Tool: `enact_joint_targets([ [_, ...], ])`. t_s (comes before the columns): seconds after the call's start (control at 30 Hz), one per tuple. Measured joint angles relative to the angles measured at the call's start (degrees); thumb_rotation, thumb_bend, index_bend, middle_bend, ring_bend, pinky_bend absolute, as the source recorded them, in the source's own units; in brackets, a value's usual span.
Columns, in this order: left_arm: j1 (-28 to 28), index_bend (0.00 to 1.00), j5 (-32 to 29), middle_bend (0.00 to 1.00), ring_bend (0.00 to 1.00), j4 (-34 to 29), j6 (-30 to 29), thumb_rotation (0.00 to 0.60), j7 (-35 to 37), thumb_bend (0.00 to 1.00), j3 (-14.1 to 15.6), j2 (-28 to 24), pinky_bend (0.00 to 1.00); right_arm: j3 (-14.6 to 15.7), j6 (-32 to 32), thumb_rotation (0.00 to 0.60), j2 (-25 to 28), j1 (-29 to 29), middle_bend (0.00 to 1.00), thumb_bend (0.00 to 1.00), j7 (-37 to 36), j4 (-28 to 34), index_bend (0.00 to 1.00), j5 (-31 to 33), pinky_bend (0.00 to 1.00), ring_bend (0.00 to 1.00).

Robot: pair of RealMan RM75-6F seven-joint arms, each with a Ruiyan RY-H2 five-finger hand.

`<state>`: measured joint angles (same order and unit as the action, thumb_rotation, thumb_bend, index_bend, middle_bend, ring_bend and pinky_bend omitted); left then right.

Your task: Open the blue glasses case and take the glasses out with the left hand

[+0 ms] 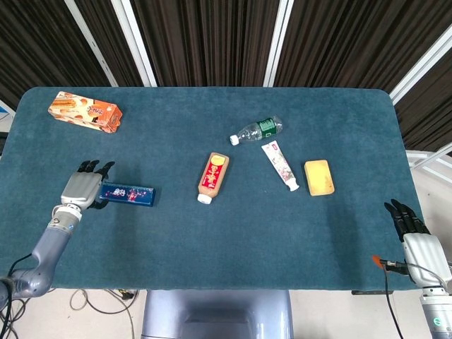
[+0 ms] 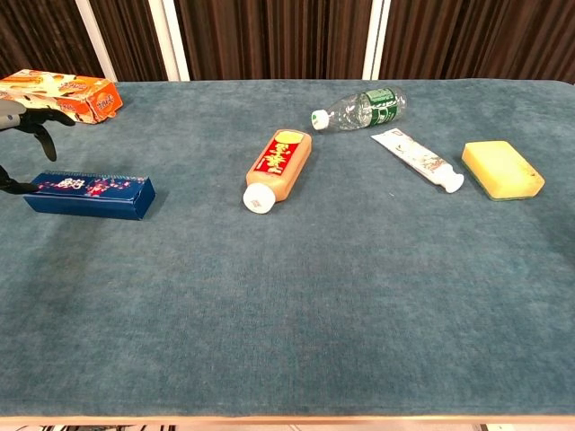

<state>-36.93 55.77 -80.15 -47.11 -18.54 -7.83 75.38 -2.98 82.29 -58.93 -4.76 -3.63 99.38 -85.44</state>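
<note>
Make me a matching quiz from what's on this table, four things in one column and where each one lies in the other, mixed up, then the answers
Things:
1. blue case
2. orange box
3. yellow sponge
4. water bottle

Places:
A. far left corner of the table
B. right of the toothpaste tube
C. next to the left hand
D. behind the sauce bottle

Pairs: 1-C, 2-A, 3-B, 4-D

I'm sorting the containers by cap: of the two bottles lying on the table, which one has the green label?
The clear plastic bottle, farther back beside the toothpaste tube. The other bottle is orange-brown with a red and yellow label.
</note>
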Motion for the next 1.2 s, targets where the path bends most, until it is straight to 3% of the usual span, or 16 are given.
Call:
enact_joint_targets([
  [0.47,-1.99,0.05,4.86,0.27,0.0,3.05,3.32,0.6,3.64,0.28,1.74,0.5,0.0,-0.14,0.01,0.6,-0.14,0.02,0.0,0.16,0.39,0.07,0.0,0.31,0.19,0.0],
  [1.2,-2.48,0.05,4.94,0.28,0.0,4.11,3.38,0.6,4.86,0.3,2.65,1.19,0.0,-0.15,0.05,0.6,-0.15,0.05,0.0,0.16,0.38,0.05,0.0,0.26,0.19,0.0],
])
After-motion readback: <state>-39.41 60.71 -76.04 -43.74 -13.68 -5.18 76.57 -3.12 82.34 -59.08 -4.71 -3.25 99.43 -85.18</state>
